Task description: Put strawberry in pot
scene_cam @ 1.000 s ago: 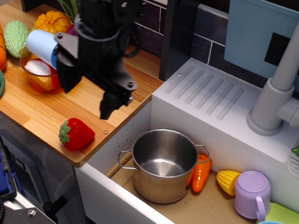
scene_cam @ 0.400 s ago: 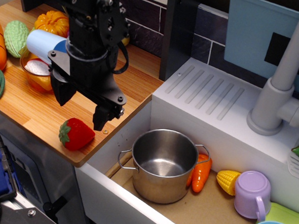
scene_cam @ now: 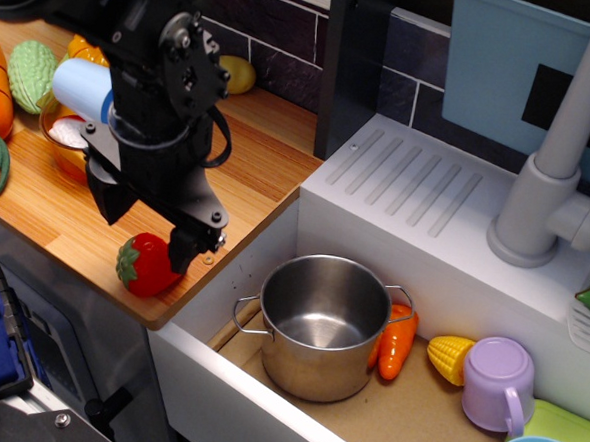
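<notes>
The red strawberry point(scene_cam: 146, 269) with its green cap lies on the wooden counter point(scene_cam: 263, 169) near the front edge, beside the sink. My gripper point(scene_cam: 146, 228) is open and hangs just above it. One black finger point(scene_cam: 182, 250) reaches down at the strawberry's right side and the other is up to its left. The shiny steel pot point(scene_cam: 321, 323) stands upright and empty in the sink, to the right of and below the strawberry. My arm hides part of the counter behind it.
An orange carrot point(scene_cam: 398, 344), a yellow corn point(scene_cam: 450, 358) and a lilac cup point(scene_cam: 498, 382) lie in the sink right of the pot. A grey faucet point(scene_cam: 559, 167) stands at the right. Toy vegetables and a bowl point(scene_cam: 74, 152) crowd the counter's left.
My gripper has moved left and down, from above the counter edge near the pot to just over the strawberry. The strawberry and the pot have not moved.
</notes>
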`<move>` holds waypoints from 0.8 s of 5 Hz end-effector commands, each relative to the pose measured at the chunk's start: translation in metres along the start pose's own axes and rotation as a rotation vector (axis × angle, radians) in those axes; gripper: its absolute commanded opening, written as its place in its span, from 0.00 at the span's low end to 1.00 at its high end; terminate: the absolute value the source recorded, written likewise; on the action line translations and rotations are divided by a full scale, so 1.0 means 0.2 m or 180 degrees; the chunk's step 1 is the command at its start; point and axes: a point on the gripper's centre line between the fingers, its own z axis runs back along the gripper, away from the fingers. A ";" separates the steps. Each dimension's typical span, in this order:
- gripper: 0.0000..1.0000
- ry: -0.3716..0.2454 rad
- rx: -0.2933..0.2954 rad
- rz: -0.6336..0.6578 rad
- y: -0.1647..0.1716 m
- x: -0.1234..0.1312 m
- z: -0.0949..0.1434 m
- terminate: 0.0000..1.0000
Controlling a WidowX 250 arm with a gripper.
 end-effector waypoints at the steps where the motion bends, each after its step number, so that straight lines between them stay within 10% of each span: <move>1: 1.00 -0.0094 -0.0016 -0.0015 0.02 0.01 -0.03 0.00; 4: 1.00 -0.0209 -0.0048 0.0012 0.02 -0.03 -0.15 0.00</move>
